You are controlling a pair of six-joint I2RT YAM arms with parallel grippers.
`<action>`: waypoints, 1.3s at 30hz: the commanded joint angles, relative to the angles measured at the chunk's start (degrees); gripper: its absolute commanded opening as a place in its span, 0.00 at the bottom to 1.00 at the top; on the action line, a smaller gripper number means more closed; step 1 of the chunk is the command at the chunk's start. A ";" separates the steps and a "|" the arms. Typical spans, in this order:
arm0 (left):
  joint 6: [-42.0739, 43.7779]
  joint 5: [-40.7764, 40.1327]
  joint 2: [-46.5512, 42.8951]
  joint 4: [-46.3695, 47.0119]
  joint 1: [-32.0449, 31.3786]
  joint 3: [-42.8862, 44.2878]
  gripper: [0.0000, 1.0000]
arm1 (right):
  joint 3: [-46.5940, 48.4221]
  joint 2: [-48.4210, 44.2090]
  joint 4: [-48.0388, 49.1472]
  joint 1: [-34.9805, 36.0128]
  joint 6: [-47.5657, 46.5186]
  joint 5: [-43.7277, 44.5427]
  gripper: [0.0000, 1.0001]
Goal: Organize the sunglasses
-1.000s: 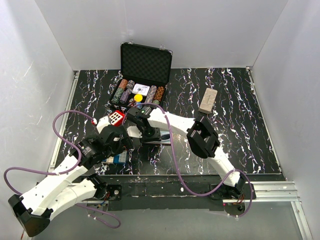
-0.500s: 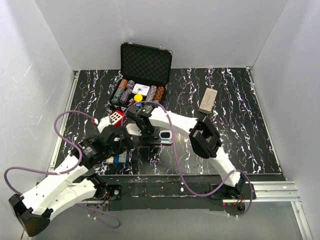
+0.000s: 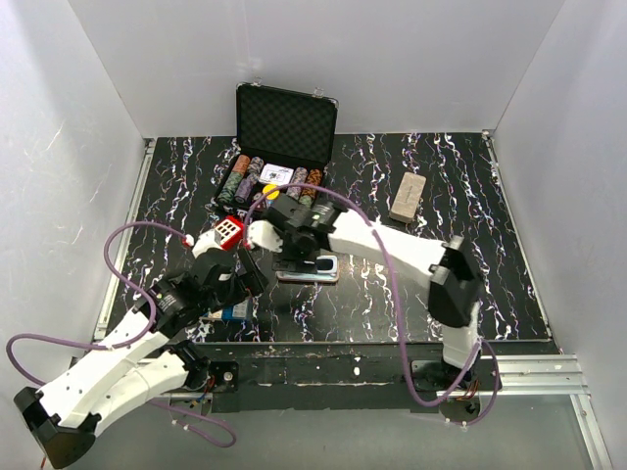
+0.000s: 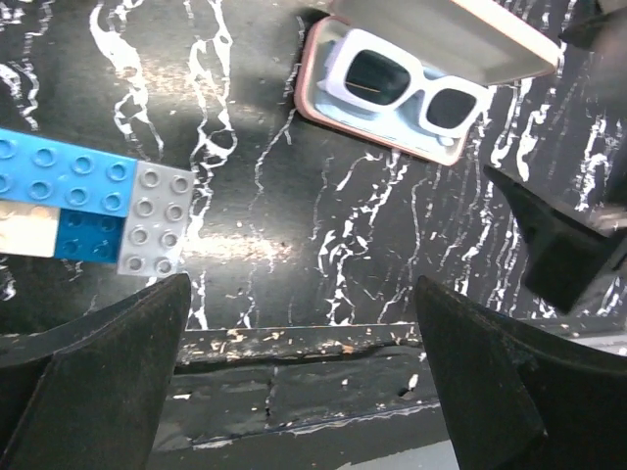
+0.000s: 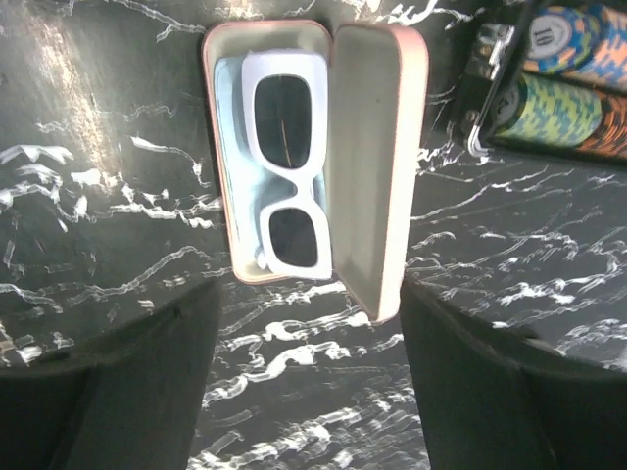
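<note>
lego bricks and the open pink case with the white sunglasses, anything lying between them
Nothing: in the left wrist view only bare black marbled table separates the lego bricks from the pink case holding the white sunglasses.

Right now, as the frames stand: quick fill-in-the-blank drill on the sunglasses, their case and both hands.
1. The white sunglasses lie inside the pink case, whose lid is ___.
2. Beneath them in the case lies a light ___ cloth.
3. The right hand hovers over the case, open, holding ___.
4. The left hand is open near toy bricks coloured blue, white and ___.

Missing words: open; blue; nothing; grey.
</note>
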 commanded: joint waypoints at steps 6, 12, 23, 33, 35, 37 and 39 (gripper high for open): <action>-0.82 14.11 6.00 13.50 0.16 -5.10 0.98 | -23.57 -22.00 27.24 -15.35 16.58 -33.19 0.89; -1.34 14.47 7.60 16.57 0.25 -6.59 0.98 | -20.34 -16.39 20.49 -19.85 6.92 -41.77 0.87; -6.62 22.03 21.63 33.10 0.25 -10.82 0.80 | -2.58 3.04 11.87 -24.77 9.63 -47.12 0.76; -6.35 18.88 36.51 34.08 0.34 -5.54 0.31 | -10.75 1.46 21.01 -27.50 15.69 -54.60 0.69; -6.53 16.86 37.21 32.85 0.34 -4.84 0.29 | -10.23 2.25 20.48 -27.85 15.96 -54.69 0.67; -6.88 14.49 37.83 32.06 0.34 -4.31 0.28 | -9.35 3.13 19.96 -27.94 16.22 -54.51 0.65; -7.32 12.90 38.35 32.05 0.34 -4.13 0.27 | -8.65 3.92 19.26 -27.94 16.49 -55.56 0.60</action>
